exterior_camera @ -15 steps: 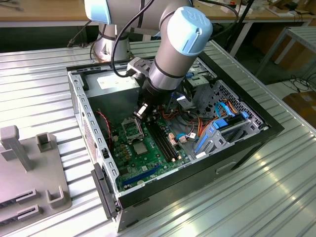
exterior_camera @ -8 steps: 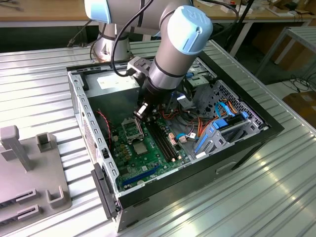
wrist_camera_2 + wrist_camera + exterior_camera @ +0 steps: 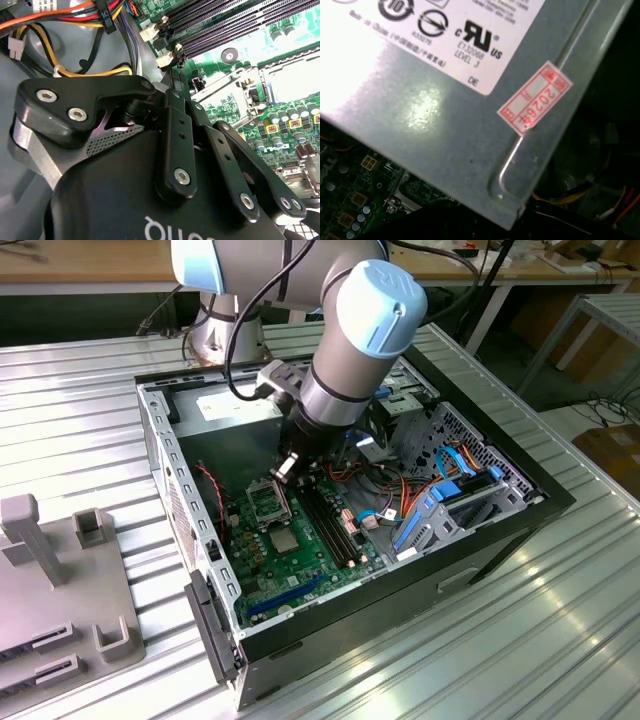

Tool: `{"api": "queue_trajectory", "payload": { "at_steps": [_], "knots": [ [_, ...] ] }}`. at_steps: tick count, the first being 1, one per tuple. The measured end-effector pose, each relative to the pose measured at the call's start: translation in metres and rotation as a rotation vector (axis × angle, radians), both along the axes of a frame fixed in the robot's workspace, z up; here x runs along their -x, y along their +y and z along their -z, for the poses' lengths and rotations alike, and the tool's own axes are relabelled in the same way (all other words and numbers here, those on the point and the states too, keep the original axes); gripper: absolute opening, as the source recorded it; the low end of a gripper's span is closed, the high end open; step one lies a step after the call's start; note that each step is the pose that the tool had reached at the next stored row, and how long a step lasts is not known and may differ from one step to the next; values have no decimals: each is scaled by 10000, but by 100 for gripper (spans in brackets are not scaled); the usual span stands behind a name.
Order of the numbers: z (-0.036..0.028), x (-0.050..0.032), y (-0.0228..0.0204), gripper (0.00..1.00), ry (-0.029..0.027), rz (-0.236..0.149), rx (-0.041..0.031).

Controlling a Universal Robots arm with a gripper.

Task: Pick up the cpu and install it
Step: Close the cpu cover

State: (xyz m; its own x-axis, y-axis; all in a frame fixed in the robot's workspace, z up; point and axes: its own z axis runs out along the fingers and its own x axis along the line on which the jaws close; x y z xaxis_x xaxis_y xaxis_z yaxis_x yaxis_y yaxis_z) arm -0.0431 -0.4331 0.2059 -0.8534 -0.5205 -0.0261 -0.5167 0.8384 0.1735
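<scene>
In the exterior view, an open computer case (image 3: 160,440) lies on the ribbed metal bench (image 3: 80,420), holding a green board (image 3: 290,560), a grey power box (image 3: 235,415), bundled wires (image 3: 390,495) and blue drive brackets (image 3: 430,515). The arm (image 3: 350,350) reaches into the case, its gripper (image 3: 287,466) low over the board just above the open socket (image 3: 266,502). The cpu (image 3: 284,541), a small silver square, lies flat in that socket, just below its raised frame, untouched. The fingers are too small to judge there. In the second wrist view, the gripper's black body (image 3: 150,170) hides the fingertips; open or closed, I cannot tell. The socket frame (image 3: 292,70) and memory slots (image 3: 225,25) show beyond. In the first wrist view, the power box's labelled face (image 3: 445,90) looms close, with board corner (image 3: 355,195) beneath.
</scene>
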Motion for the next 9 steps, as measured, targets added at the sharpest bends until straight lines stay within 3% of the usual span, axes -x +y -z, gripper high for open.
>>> {"api": "queue_trajectory", "payload": {
  "at_steps": [9],
  "knots": [
    [-16, 50, -1, 11, 0, -208, 1]
  ]
}}
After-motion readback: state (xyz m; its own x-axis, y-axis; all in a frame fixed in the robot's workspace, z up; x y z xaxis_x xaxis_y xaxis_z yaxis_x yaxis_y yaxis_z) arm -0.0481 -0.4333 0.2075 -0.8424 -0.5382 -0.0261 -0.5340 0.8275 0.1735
